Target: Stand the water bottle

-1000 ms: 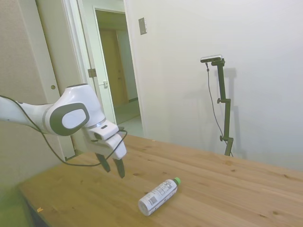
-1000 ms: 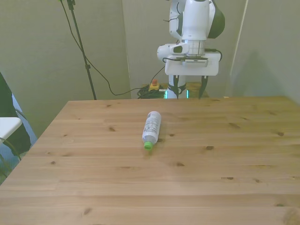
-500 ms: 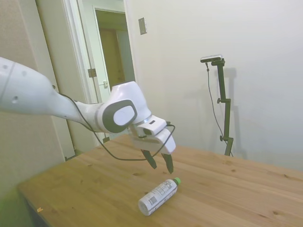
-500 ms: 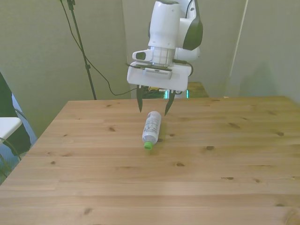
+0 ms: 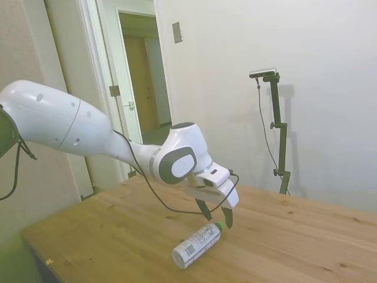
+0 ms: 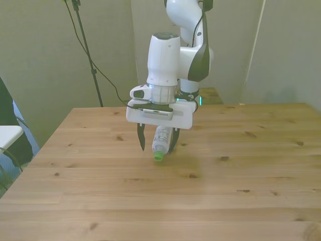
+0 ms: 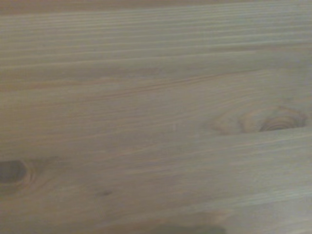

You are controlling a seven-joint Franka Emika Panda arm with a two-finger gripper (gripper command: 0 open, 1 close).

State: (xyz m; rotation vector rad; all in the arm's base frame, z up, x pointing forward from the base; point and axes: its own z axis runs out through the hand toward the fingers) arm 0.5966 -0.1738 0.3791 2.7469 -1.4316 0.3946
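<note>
Nothing of the task is finished yet, as far as we are seeing. In the side view, starting at the left of the frame, the white arm (image 5: pixel 76 127) is reaching in toward the middle, and its gripper (image 5: pixel 216 214) is hanging just above the green cap end of the water bottle (image 5: pixel 196 244), which is lying on its side in the lower middle of the frame on the wooden table (image 5: pixel 306 236). The fingers are spread apart and are not closing on anything.

In the front view, the gripper (image 6: pixel 157 142) is sitting in the centre of the frame with one dark finger on either side of the water bottle (image 6: pixel 160 140), near its neck. The green cap (image 6: pixel 158 156) is pointing toward the bottom of the frame, just below the fingertips. We cannot tell whether the fingers are touching the plastic or are only beside it.

The wrist view is showing us only blurred table (image 7: pixel 156 117) grain and a knot or two; the bottle is not in it.

We are judging that the approach is nearly complete, and that the grasp, the lift, the turning upright and the setting down on its base are all left to do.
</note>
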